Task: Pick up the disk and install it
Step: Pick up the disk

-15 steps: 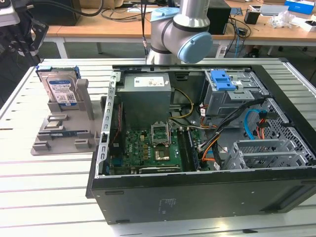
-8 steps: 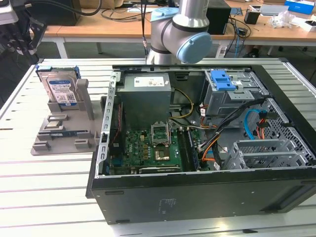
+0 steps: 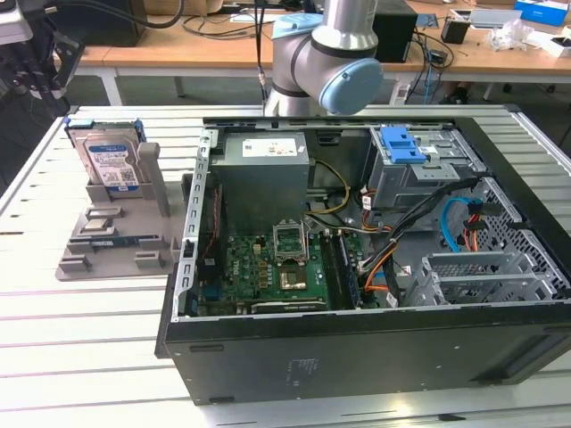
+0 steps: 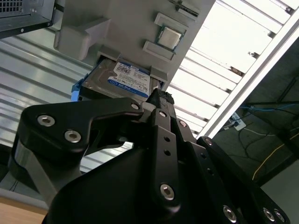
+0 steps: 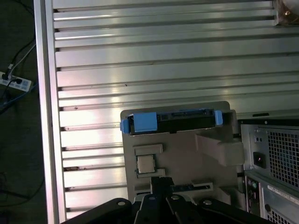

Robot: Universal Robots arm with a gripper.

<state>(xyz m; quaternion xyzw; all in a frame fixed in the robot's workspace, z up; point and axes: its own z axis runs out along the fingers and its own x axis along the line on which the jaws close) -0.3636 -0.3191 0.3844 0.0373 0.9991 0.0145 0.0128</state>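
Observation:
The disk (image 3: 109, 159) stands on edge in a grey holder (image 3: 111, 242) at the exterior view's left. Its white-and-blue label faces forward and blue rails run along its sides. In the second wrist view the disk (image 4: 125, 80) lies just beyond the fingertip end of my gripper (image 4: 161, 97). In the first wrist view the disk (image 5: 177, 120) is seen edge-on, with blue rails at both ends. My black gripper (image 3: 34, 62) hangs above and behind the holder, apart from the disk. The gripper (image 5: 160, 183) looks shut, holding nothing.
An open computer case (image 3: 357, 348) lies on the slatted metal table (image 3: 80, 348), right of the holder. It holds a grey metal box (image 3: 264, 165), a green board (image 3: 277, 267) and a grey cage with a blue latch (image 3: 401, 144). A small square chip (image 5: 145, 163) sits on the holder.

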